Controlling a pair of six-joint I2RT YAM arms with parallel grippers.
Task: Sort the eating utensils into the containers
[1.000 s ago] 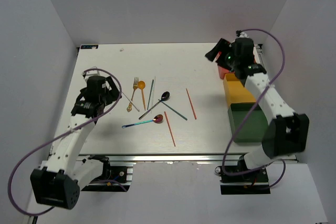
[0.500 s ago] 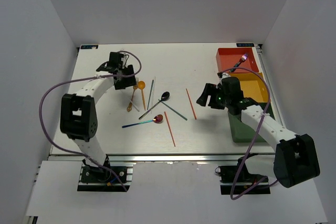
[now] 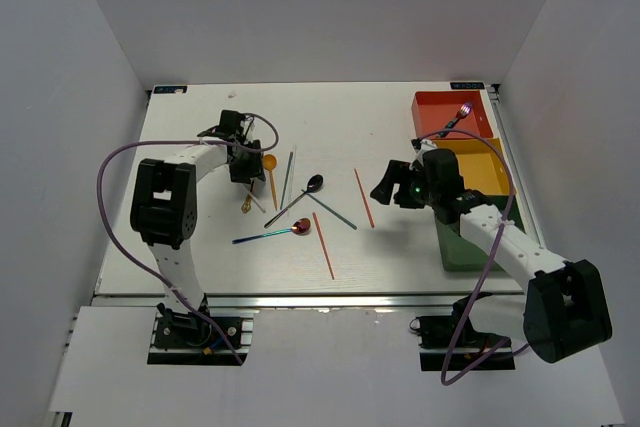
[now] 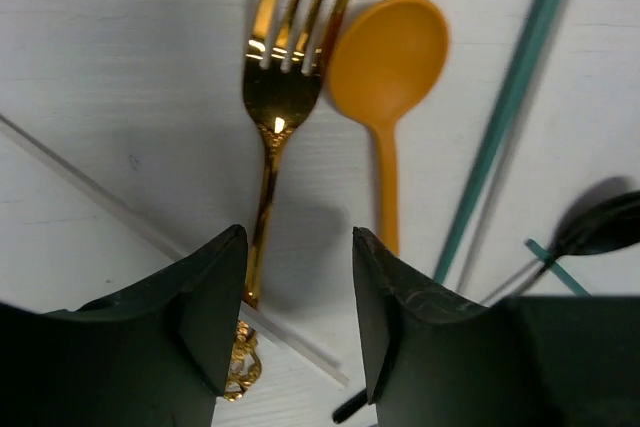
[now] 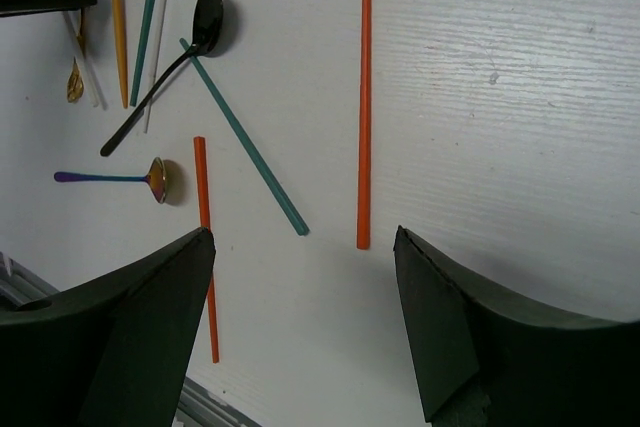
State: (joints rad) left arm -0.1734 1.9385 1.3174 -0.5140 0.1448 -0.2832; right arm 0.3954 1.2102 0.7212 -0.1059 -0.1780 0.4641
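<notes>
Two grippers work over the loose utensils, and each pose suggests a pick. The left gripper (image 4: 298, 312) is at the far-left cluster, low over the desk (image 3: 400, 259), its jaws part-way apart and straddling the handle of the gold fork (image 4: 268, 112). The handle runs close along the left finger and the gap is wider than the handle, so nothing is clamped yet. It is lined up with the handle, probably so that it can pinch the fork's narrow sides without catching the orange spoon (image 4: 386, 62) just to the right or the clear chopstick (image 4: 95, 197) that crosses over the fork's end. The teal chopstick (image 4: 508, 112) lies further right, out of its way.

The right gripper (image 5: 300, 267) hovers with its jaws spread wide and empty. The near end of an orange chopstick (image 5: 365, 97) sits between its fingers in the wrist view, so that looks like its target.

Along the right edge stand the three trays. The red tray (image 3: 430, 107), farthest away, holds one slim purple-tinted utensil leaning toward its right rim. The yellow tray (image 3: 490, 177) shows nothing on its visible floor. The green tray (image 3: 452, 250), nearest, is mostly hidden by the right arm, so I cannot tell what it holds.
</notes>
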